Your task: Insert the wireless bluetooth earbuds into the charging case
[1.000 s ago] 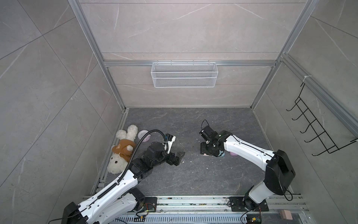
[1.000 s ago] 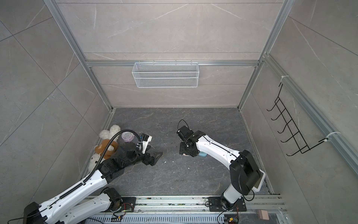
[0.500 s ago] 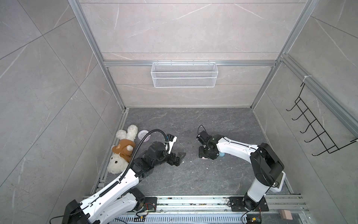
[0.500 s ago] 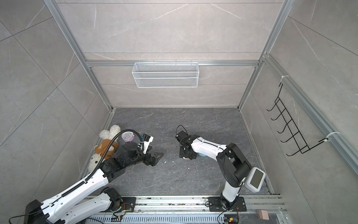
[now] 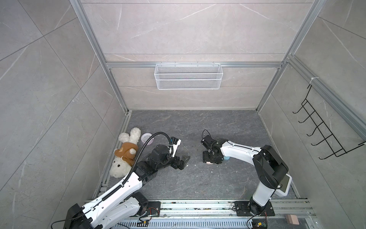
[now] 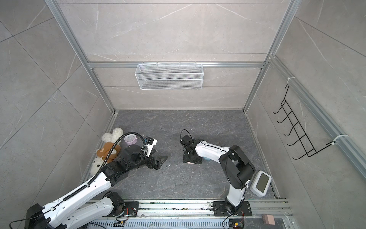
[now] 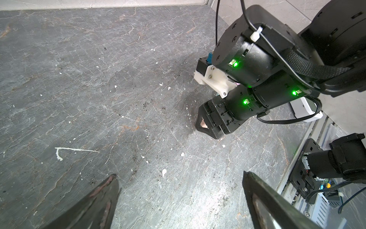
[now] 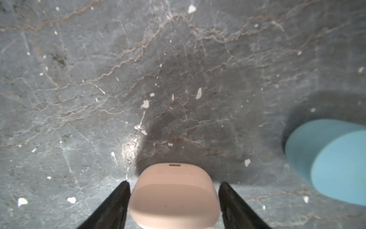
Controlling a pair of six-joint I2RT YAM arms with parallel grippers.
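Observation:
A closed peach-pink charging case (image 8: 174, 196) lies on the dark stone floor, seen in both top views (image 5: 208, 163) (image 6: 190, 163). My right gripper (image 8: 174, 182) points down over it. Its two fingers stand on either side of the case with a thin gap at each, so it is open. A closed light-blue case (image 8: 332, 162) lies just beside it (image 5: 226, 158). My left gripper (image 7: 180, 175) is wide open over bare floor, a short way to the left of the right gripper (image 7: 206, 126). The earbuds are out of view.
A round lilac object (image 5: 147, 138) sits by a plush rabbit (image 5: 124, 154) at the left wall. A white device with a screen (image 6: 260, 183) stands by the right arm's base. A wire basket (image 5: 188, 79) and a hook rack (image 5: 324, 134) hang on the walls. White specks litter the floor.
The right gripper's jaws have widened away from the pink case, and its arm has lowered it toward the floor. The left arm has hardly moved.

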